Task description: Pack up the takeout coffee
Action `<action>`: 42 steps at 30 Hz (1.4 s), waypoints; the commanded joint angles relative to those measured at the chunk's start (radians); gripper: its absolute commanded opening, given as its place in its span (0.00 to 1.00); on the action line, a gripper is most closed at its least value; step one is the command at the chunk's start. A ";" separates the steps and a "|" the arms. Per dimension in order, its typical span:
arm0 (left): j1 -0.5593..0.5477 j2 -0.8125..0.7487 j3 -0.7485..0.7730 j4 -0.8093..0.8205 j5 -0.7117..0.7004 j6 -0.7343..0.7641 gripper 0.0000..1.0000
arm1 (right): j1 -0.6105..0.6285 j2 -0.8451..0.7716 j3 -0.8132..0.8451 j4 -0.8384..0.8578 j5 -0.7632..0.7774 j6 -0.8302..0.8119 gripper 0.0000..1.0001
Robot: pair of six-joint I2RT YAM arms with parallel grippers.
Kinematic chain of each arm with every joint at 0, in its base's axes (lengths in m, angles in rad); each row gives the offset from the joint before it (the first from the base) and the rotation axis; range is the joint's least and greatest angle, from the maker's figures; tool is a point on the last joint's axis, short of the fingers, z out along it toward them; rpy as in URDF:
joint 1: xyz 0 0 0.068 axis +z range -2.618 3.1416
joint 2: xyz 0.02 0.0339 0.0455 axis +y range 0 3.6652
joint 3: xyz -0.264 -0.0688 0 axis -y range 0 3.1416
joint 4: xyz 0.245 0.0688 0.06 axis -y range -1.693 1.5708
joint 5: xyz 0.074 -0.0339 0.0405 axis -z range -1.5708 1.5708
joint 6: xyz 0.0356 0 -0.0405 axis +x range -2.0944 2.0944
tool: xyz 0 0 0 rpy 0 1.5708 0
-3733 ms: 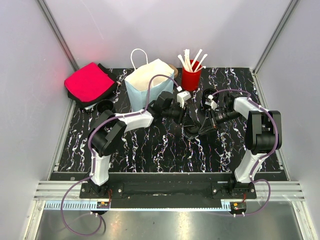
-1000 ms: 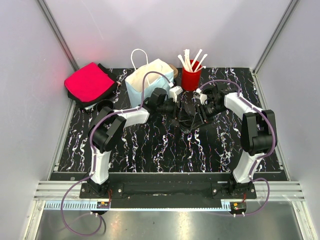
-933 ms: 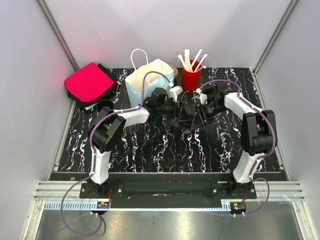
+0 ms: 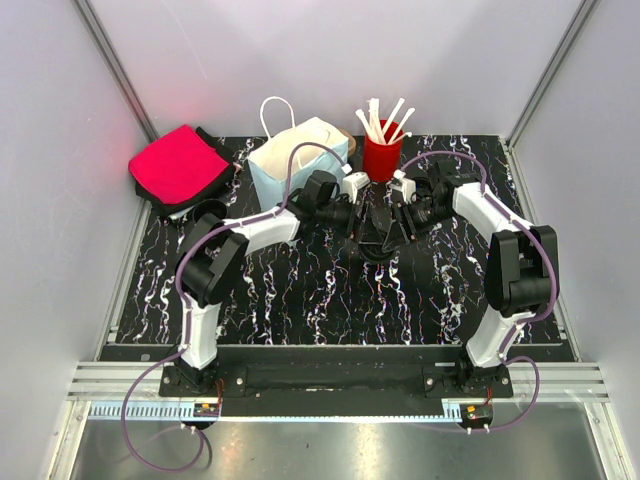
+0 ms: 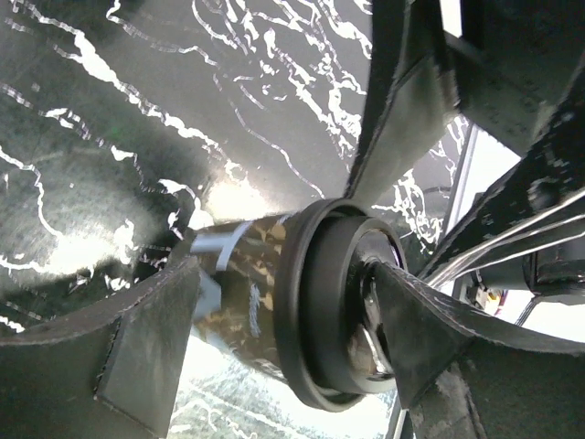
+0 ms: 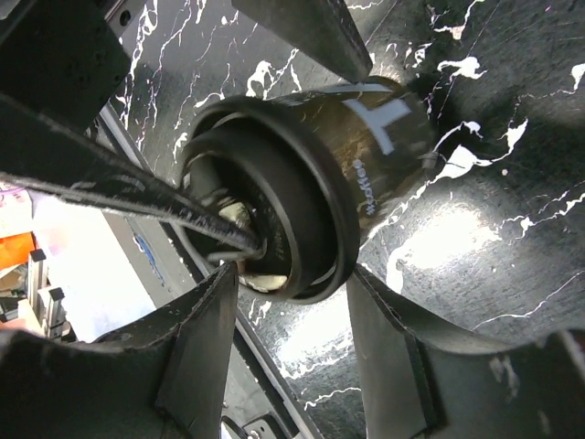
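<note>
Squarely between the flat, matte black fingers of the left gripper [image 5: 283,293] sits the takeout coffee [image 5: 247,293]: a glossy dark paper cylinder capped by a thick, ridged black plastic lid [image 5: 320,311]. One finger is by its base, the other by the lid's top. The right gripper [image 6: 292,283] straddles the lid's round rim from the opposite side. Both pairs of fingers stand apart around the cup; whether either presses on it, I cannot tell. Beneath the tools lies a shiny black, white-veined tabletop [image 4: 300,290].
</note>
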 commanded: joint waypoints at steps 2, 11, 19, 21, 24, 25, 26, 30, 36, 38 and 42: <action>-0.005 0.013 0.068 -0.007 0.014 0.013 0.81 | -0.006 -0.011 0.016 0.037 -0.009 -0.008 0.57; -0.002 0.033 0.079 -0.036 -0.008 0.036 0.82 | -0.012 0.000 0.024 0.043 0.009 -0.001 0.57; -0.002 0.041 0.073 -0.030 -0.012 0.038 0.82 | -0.012 0.003 0.021 0.052 0.038 -0.003 0.58; -0.001 0.044 0.073 -0.032 -0.014 0.038 0.82 | -0.010 0.006 0.020 0.052 0.040 -0.003 0.58; 0.003 0.050 0.070 -0.033 -0.014 0.040 0.81 | -0.012 0.011 0.020 0.054 0.041 -0.004 0.58; 0.003 0.055 0.070 -0.033 -0.013 0.038 0.81 | -0.012 0.014 0.020 0.055 0.041 -0.003 0.58; 0.009 0.058 0.070 -0.032 -0.011 0.036 0.81 | -0.012 0.015 0.021 0.055 0.040 -0.003 0.58; 0.018 0.066 0.068 -0.028 -0.003 0.032 0.79 | -0.012 0.028 0.027 0.063 0.035 0.003 0.57; 0.030 0.081 0.073 -0.021 0.006 0.024 0.77 | -0.012 0.060 0.047 0.072 0.014 0.026 0.52; 0.039 0.089 0.077 -0.021 0.010 0.021 0.76 | -0.012 0.069 0.058 0.074 -0.003 0.032 0.52; 0.053 0.095 0.070 -0.001 0.023 0.004 0.75 | -0.012 0.072 0.073 0.071 -0.024 0.042 0.52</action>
